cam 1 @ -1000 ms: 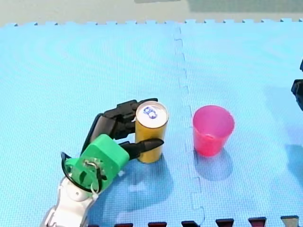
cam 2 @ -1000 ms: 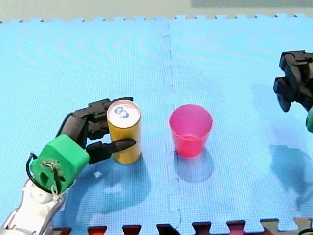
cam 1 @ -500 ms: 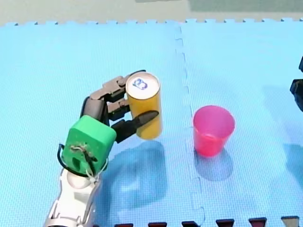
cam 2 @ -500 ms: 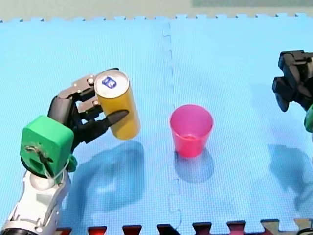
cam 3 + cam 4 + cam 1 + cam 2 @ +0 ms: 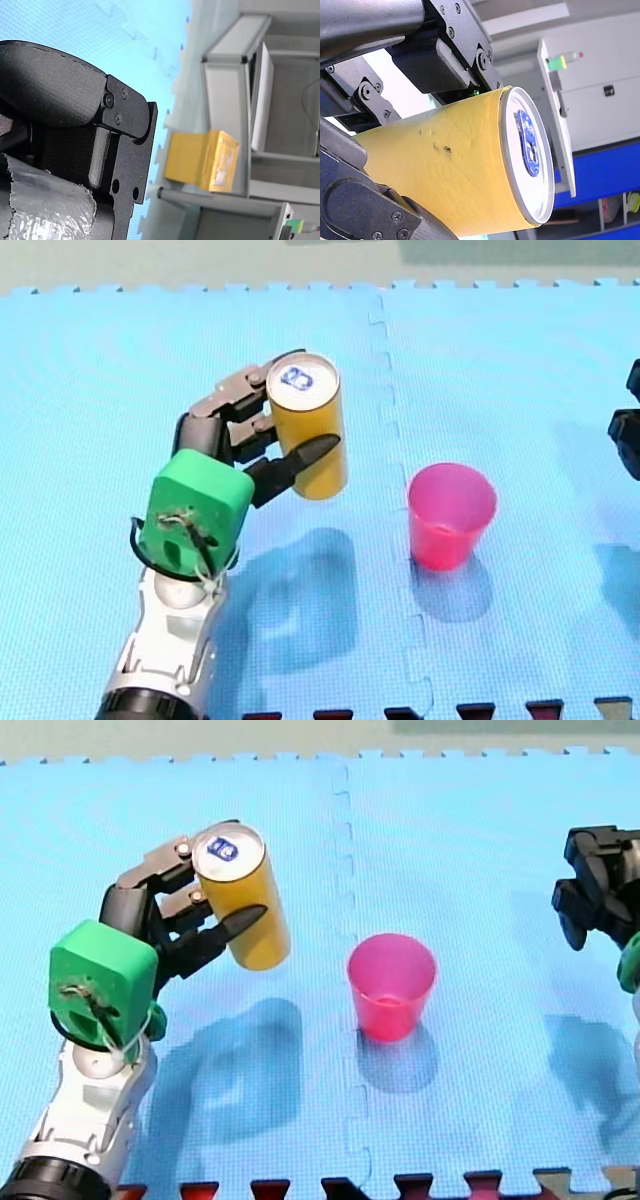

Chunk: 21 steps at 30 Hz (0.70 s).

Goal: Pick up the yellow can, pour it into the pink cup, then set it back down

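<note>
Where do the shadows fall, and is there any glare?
First head view: the yellow can, held up by the left hand, and the pink cup throw dark shadows on the blue mat. Second head view: the right hand, at the right edge, does too. Second wrist view: white glare behind the can.

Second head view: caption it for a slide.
Left robot hand holds yellow can above blue mat beside pink cup; right robot hand at right edge.
</note>
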Each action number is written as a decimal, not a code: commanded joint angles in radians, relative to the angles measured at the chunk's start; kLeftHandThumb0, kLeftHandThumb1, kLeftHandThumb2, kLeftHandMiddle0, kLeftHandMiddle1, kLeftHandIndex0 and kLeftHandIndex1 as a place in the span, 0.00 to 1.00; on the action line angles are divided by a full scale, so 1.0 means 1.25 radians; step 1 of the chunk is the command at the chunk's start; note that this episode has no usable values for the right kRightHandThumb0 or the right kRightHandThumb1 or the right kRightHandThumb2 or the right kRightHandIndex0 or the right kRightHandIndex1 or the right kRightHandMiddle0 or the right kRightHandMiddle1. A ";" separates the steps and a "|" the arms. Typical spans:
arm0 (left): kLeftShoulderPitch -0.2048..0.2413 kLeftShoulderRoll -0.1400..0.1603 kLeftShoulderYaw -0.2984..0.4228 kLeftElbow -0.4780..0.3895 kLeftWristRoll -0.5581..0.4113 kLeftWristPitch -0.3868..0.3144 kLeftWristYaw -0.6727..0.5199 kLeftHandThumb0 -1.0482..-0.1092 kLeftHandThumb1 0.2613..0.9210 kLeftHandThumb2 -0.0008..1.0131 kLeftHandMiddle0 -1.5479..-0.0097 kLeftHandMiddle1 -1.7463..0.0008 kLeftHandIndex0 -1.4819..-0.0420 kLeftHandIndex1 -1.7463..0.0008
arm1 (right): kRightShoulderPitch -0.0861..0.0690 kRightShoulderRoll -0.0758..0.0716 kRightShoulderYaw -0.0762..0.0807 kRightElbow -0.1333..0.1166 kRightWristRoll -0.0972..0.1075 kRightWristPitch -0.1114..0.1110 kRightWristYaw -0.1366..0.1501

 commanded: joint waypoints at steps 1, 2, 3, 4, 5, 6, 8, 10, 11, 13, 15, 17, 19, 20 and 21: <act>-0.033 0.003 0.002 0.039 0.022 -0.017 0.039 0.75 0.79 0.00 0.12 0.99 0.18 1.00 | 0.002 -0.001 0.000 -0.001 0.001 -0.004 -0.002; -0.044 0.005 0.001 0.057 0.035 -0.025 0.057 0.75 0.79 0.00 0.12 0.99 0.18 1.00 | 0.002 -0.001 0.000 -0.001 0.000 -0.004 -0.002; -0.054 0.008 -0.002 0.073 0.049 -0.031 0.075 0.75 0.79 0.00 0.12 1.00 0.18 1.00 | 0.002 -0.001 0.000 -0.001 0.000 -0.004 -0.003; -0.063 0.011 -0.006 0.088 0.063 -0.035 0.092 0.75 0.79 0.00 0.12 1.00 0.18 1.00 | 0.002 0.000 0.000 -0.001 -0.001 -0.004 -0.003; -0.076 0.016 -0.010 0.102 0.078 -0.035 0.108 0.75 0.78 0.00 0.12 1.00 0.18 1.00 | 0.002 0.000 0.001 0.000 -0.001 -0.004 -0.004; -0.090 0.020 -0.013 0.115 0.090 -0.035 0.121 0.75 0.78 0.00 0.12 1.00 0.18 1.00 | 0.002 0.001 0.001 0.000 -0.002 -0.004 -0.005; -0.114 0.028 -0.017 0.143 0.105 -0.042 0.139 0.75 0.78 0.00 0.12 1.00 0.18 1.00 | 0.002 0.001 0.001 0.000 -0.003 -0.005 -0.006; -0.134 0.034 -0.020 0.174 0.115 -0.059 0.152 0.75 0.78 0.00 0.14 1.00 0.18 1.00 | 0.002 0.002 0.002 0.000 -0.003 -0.005 -0.006; -0.144 0.037 -0.022 0.190 0.120 -0.068 0.159 0.75 0.78 0.00 0.14 1.00 0.18 1.00 | 0.002 0.002 0.002 0.000 -0.004 -0.006 -0.007; -0.166 0.043 -0.028 0.224 0.135 -0.080 0.177 0.74 0.78 0.00 0.14 1.00 0.18 1.00 | 0.002 0.002 0.002 0.000 -0.004 -0.006 -0.008; -0.184 0.047 -0.036 0.251 0.149 -0.087 0.197 0.74 0.78 0.00 0.14 1.00 0.18 1.00 | 0.002 0.002 0.002 0.000 -0.004 -0.006 -0.008; -0.202 0.050 -0.042 0.270 0.160 -0.087 0.212 0.72 0.78 0.00 0.14 1.00 0.18 1.00 | 0.003 0.002 0.002 0.000 -0.004 -0.007 -0.007; -0.216 0.051 -0.046 0.280 0.164 -0.084 0.221 0.71 0.78 0.00 0.14 1.00 0.18 1.00 | 0.004 0.002 0.002 0.000 -0.004 -0.008 -0.007; -0.222 0.051 -0.048 0.284 0.165 -0.084 0.224 0.71 0.78 0.00 0.14 1.00 0.18 1.00 | 0.004 0.002 0.002 0.000 -0.004 -0.009 -0.007; -0.226 0.052 -0.050 0.288 0.168 -0.085 0.229 0.70 0.78 0.00 0.14 1.00 0.18 1.00 | 0.004 0.002 0.002 0.000 -0.004 -0.009 -0.007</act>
